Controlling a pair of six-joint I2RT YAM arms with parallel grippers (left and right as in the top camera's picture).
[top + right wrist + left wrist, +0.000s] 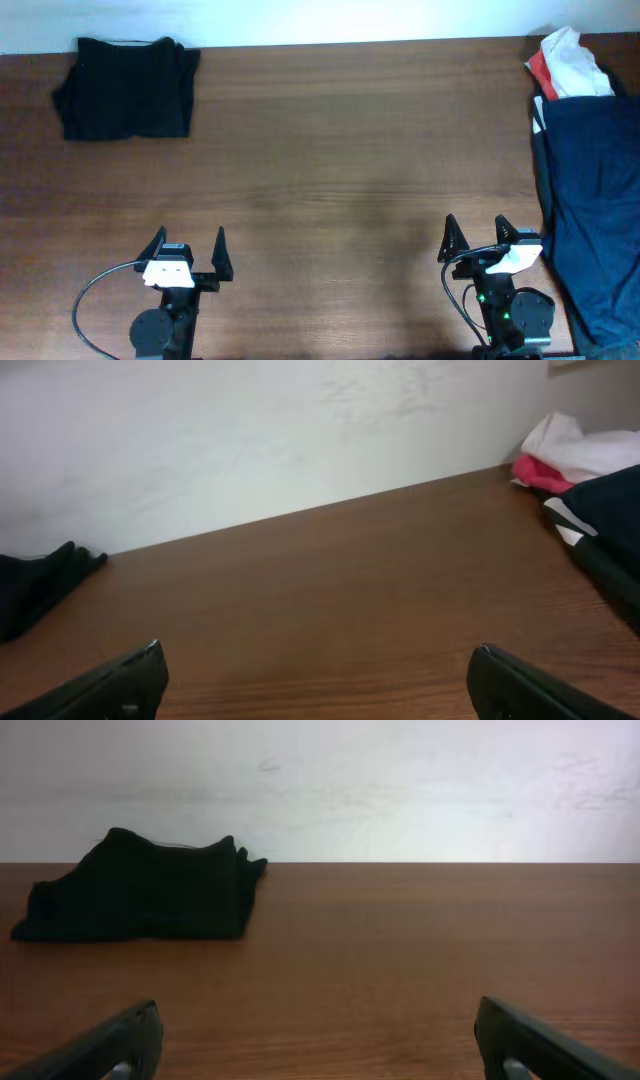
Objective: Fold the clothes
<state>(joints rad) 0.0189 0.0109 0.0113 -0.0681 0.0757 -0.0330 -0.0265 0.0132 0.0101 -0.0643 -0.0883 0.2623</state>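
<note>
A folded black garment [125, 88] lies at the table's far left corner; it also shows in the left wrist view [140, 888] and at the left edge of the right wrist view [35, 588]. A pile of unfolded clothes sits at the right edge: a navy garment [592, 200] [605, 505] with a white and red garment [568, 65] [570, 452] behind it. My left gripper [189, 248] [318, 1020] is open and empty near the front edge. My right gripper [476, 236] [318, 665] is open and empty, just left of the navy garment.
The brown wooden table [340, 170] stretches between the black garment and the pile. A white wall [340, 780] runs behind the table's far edge. Cables loop beside each arm base at the front.
</note>
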